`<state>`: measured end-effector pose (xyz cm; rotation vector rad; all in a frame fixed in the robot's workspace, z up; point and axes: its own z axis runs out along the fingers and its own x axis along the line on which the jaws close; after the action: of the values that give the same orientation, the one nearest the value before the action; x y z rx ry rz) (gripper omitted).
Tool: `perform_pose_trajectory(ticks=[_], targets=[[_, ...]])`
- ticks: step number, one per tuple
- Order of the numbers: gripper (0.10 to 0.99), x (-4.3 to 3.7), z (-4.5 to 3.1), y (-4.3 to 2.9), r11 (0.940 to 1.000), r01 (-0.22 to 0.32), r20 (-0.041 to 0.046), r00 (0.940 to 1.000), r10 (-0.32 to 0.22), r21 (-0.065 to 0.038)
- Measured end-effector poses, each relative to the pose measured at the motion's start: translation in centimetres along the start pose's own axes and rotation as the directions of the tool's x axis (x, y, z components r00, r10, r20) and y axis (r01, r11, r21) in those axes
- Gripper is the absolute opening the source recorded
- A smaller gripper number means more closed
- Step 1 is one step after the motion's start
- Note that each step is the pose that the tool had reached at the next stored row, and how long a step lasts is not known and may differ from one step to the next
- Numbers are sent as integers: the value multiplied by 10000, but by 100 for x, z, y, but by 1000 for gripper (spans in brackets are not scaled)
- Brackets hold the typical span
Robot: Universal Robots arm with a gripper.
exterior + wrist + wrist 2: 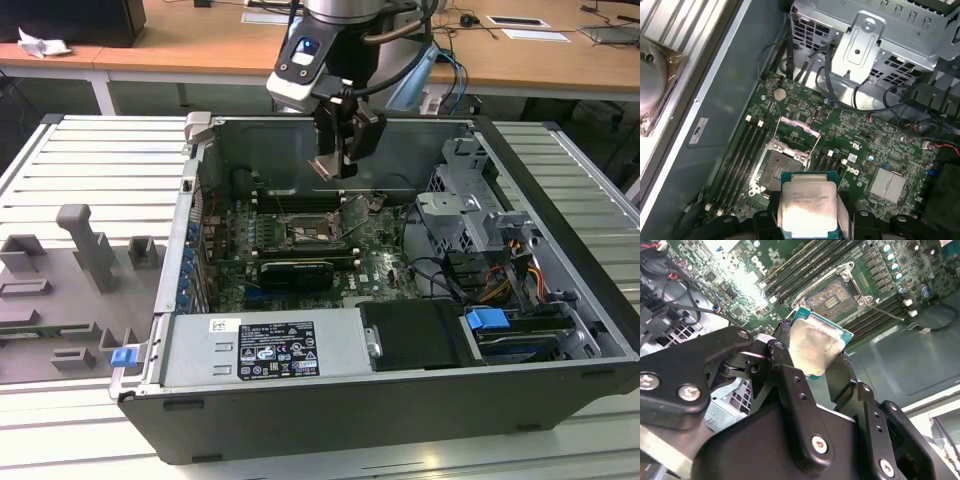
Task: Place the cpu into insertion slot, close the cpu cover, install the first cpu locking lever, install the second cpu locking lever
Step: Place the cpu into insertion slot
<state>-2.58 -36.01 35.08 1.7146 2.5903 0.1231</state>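
Observation:
My gripper hangs inside the open computer case, shut on the cpu, a pale silvery square chip with a green edge. In both wrist views the chip sits between the black fingers, lifted above the green motherboard. The insertion slot lies uncovered just beyond the cpu, dark in the middle with a metal rim. Its cpu cover stands swung up at the slot's far edge. A thin locking lever sticks out beside the insertion slot. In the exterior view the insertion slot is below the gripper.
Long black memory slots flank the socket. A metal drive cage and loose cables fill the exterior view's right. The power supply sits along the case front. Grey fixture blocks stand on the table at the exterior view's left.

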Motion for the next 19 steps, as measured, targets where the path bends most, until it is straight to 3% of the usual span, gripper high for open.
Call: perform_pose_trajectory(ticks=[7, 9, 11, 15, 19], targets=[[529, -1, 23, -1, 9937, -1125, 95, 9936, 1125, -23], [529, -1, 30, -2, 9854, -1701, 142, 9853, 1701, -39], [529, -1, 39, -3, 9733, -2296, 192, 9731, 2296, -60], [529, -1, 61, -4, 9654, -2607, 219, 9651, 2608, -56], [529, -2, 88, -7, 9468, -3218, 278, 9464, 3218, -40]])
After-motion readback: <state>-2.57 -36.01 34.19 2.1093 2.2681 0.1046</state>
